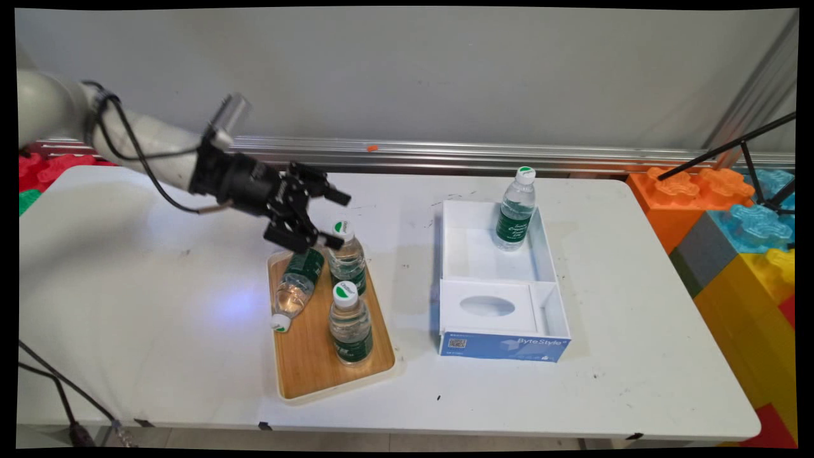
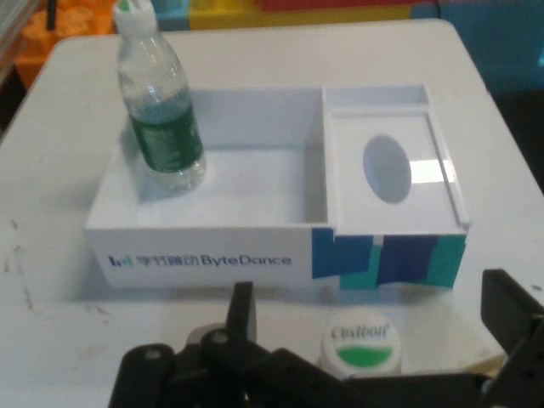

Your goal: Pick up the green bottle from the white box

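The gripper (image 1: pixel 329 219) hung with its fingers spread wide just above the far end of a wooden tray (image 1: pixel 308 356), empty, one finger (image 1: pixel 337 196) reaching toward the far edge of the surface (image 1: pixel 159 305) and the other ending just beside the cap of the far upright bottle (image 1: pixel 346 256). The hand view showed that white and green cap (image 2: pixel 360 347) sitting low between the two fingers, without showing whether either touched it. Only the main view took in the tray's other load: a second upright bottle (image 1: pixel 350 323) nearer the tray's near end, and a fallen bottle (image 1: pixel 296 287) lying along the tray's left side, its cap pointing toward the near edge and its base under the gripper. To the right of the tray, apart from it, lay a white open box (image 1: pixel 550 267) with a blue near wall; a fourth bottle (image 1: pixel 516 210) stood upright in the far right corner of its large compartment. The hand view read the lettering ByteDance on the box's side wall (image 2: pixel 200 255), while the main view showed ByteStyle on the blue wall. An insert with an oval hole (image 1: pixel 487 306) filled the box's near compartment. Coloured foam blocks (image 1: pixel 731 222) were stacked beyond the surface's right edge.
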{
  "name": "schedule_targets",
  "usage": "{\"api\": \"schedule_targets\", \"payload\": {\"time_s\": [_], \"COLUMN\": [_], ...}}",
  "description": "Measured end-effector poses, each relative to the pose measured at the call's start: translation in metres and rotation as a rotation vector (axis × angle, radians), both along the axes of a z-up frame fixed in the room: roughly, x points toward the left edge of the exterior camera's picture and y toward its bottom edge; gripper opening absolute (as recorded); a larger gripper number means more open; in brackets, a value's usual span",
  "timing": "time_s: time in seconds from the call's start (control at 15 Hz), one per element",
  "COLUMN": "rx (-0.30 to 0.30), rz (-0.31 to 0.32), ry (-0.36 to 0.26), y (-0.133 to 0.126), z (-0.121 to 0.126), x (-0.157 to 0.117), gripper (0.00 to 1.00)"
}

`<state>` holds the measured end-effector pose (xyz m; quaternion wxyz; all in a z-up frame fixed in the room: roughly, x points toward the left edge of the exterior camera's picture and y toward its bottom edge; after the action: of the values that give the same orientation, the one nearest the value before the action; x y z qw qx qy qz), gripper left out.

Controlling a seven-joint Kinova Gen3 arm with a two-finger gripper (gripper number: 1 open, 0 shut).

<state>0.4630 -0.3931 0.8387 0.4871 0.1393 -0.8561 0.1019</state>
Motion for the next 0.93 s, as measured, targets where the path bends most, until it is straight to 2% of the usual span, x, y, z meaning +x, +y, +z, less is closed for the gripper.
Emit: {"api": "schedule_targets", "payload": {"time_s": [0.27,0.53,0.73,0.93], "rx": [0.003,-0.044,-0.103,-0.148], "rz": [0.053,0.094,0.048,-0.012], "ry": [0.034,0.059,0.024,-0.016], "y": [-0.005,-0.041,-0.076,-0.106], "z": [0.034,0.06,0.071,0.071], "x": [-0.001,-0.021,-0.053,-0.084], "gripper": [1.0,1.0,1.0,1.0]}}
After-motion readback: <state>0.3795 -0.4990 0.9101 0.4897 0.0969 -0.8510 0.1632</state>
